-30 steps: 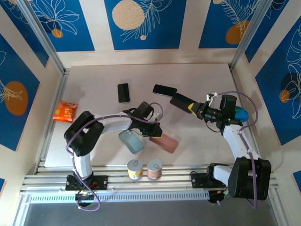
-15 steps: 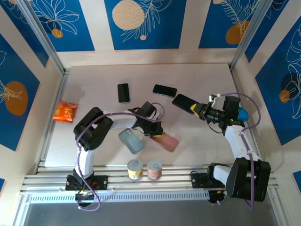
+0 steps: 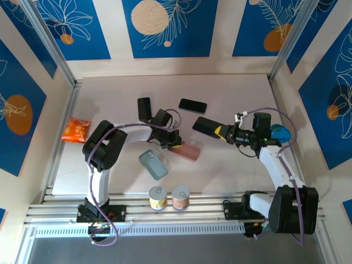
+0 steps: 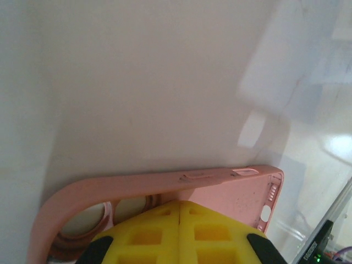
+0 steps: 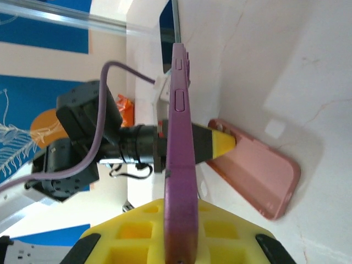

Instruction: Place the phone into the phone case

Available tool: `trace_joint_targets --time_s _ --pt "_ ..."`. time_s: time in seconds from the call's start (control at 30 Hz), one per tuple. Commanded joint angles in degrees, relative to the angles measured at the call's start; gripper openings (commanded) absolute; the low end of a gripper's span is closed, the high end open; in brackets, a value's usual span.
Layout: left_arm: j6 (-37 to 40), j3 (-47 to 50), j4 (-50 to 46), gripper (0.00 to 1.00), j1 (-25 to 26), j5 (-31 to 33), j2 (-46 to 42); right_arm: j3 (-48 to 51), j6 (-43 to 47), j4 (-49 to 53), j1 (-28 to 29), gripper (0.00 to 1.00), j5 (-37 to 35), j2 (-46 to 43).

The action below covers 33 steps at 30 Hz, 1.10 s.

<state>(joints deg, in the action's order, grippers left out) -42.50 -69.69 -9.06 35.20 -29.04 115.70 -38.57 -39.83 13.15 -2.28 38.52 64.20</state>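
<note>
Your right tool (image 3: pixel 221 131) grips the phone (image 3: pixel 205 125), its long axis pointing left toward the case (image 3: pixel 190 151), which your left tool (image 3: pixel 176 145) clamps.

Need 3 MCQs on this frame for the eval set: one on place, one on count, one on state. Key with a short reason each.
1. Where is the grey-blue case?
A) on the table, nearer the arm bases than the pink case
B) on the snack bag
C) against the back wall

2. How many loose phones lie on the table, unheld?
A) one
B) two
C) four

3. What state is the right gripper in?
A) open, holding nothing
B) shut on the phone
C) shut on the pink case

Key:
1 A: the top view shows it flat on the table, in front and left of the pink case.
2 B: two black ones lie at the back.
3 B: the right wrist view shows the purple-edged phone clamped between the yellow fingers.
</note>
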Motion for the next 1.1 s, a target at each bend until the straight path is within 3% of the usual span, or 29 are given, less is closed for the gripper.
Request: trace_joint_targets --time_s 0.0,0.27,0.47,0.6,0.7,1.07 --pt "1.02 -1.02 -1.43 0.00 -1.49 1.83 0.68 -3.08 2.35 1.57 2.40 0.00 -0.35 -1.63" --pt "-0.28 -0.73 1.93 0.00 -2.63 -1.23 -8.24 -2.53 1.75 2.98 8.23 0.00 -2.89 -1.65" --pt "-0.30 5.16 2.32 0.00 -7.56 -0.96 -15.74 -0.50 -0.90 0.92 12.65 0.00 -6.34 -1.32" --pt "0.82 9.34 2.44 0.18 -10.77 -0.67 -16.91 1.26 -4.23 -3.05 16.71 0.00 -8.92 0.48" --pt "1.13 11.22 4.05 0.21 -11.55 -0.63 -16.28 2.20 -7.03 -6.47 20.14 0.00 -11.69 3.01" --pt "8.18 7.88 -5.45 0.12 -11.56 2.73 -11.66 4.12 -13.29 -18.70 24.29 0.00 -17.19 10.38"
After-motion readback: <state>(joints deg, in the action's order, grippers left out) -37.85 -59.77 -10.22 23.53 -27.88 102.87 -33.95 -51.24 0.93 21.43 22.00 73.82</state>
